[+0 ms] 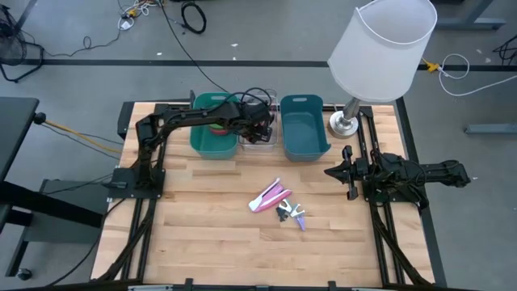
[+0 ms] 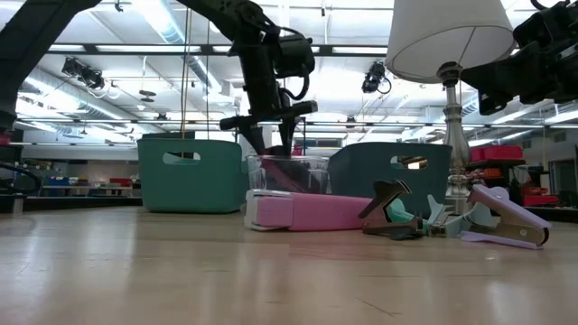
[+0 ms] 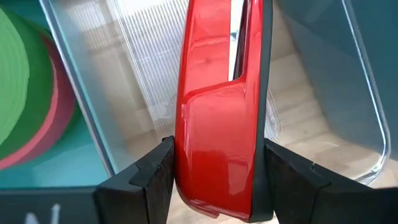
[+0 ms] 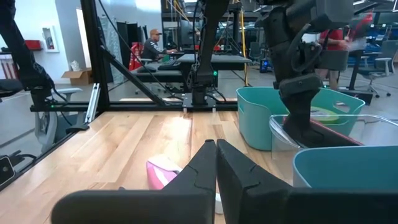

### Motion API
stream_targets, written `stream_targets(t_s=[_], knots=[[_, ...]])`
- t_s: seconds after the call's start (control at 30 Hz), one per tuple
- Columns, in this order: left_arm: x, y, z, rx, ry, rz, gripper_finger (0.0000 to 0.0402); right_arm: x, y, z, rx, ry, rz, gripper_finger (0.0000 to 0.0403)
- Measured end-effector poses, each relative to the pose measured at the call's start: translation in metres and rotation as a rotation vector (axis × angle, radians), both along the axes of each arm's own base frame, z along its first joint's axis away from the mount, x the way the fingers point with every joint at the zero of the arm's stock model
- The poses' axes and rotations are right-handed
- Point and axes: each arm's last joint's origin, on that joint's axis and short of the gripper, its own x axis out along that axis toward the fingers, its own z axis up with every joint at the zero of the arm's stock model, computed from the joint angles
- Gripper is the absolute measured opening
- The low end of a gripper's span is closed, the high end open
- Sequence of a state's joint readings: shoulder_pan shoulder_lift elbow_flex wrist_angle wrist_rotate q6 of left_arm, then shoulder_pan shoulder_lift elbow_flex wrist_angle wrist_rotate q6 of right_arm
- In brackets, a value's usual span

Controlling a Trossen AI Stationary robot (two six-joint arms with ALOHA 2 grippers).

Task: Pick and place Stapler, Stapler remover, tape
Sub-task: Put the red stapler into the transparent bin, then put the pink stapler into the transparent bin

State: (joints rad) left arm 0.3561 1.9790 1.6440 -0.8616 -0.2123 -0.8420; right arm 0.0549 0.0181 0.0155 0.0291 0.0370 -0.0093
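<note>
Left gripper [image 3: 214, 180] clenches the red stapler [image 3: 221, 106] across its glossy, rigid, probably slippery body over the clear bin [image 1: 260, 139]; right gripper [image 1: 338, 171] waits pinched shut, empty.

Colours on the pale wood table [image 1: 202, 234]

Red stapler [image 3: 221, 124] with a black edge; pink stapler [image 1: 269, 196]; purple staple remover [image 1: 299, 215]; green and pink tape rolls [image 3: 25, 99]; a teal bin [image 1: 212, 139], a clear ribbed bin [image 3: 155, 68] and a darker blue-teal bin [image 1: 304, 129] (lampshade [image 1: 381, 38] white).
</note>
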Motion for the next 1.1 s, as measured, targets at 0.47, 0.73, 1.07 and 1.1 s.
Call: stream_targets(t_s=[0.47,0.73,1.07,1.1], knots=[[0.0,0.0,0.0,0.025,0.013,-0.007,0.0229,0.0,0.0,0.0,0.0,0.0,0.0,0.0016],[0.0,0.001,0.001,0.059,0.021,0.003,0.0289,0.0,0.0,0.0,0.0,0.0,0.0,0.0016],[-0.001,-0.002,0.007,0.067,0.015,-0.024,0.0309,0.0,0.0,0.0,0.0,0.0,0.0,0.0016],[-0.002,-0.003,0.01,0.074,0.011,-0.039,0.0309,0.0,0.0,0.0,0.0,0.0,0.0,0.0016]])
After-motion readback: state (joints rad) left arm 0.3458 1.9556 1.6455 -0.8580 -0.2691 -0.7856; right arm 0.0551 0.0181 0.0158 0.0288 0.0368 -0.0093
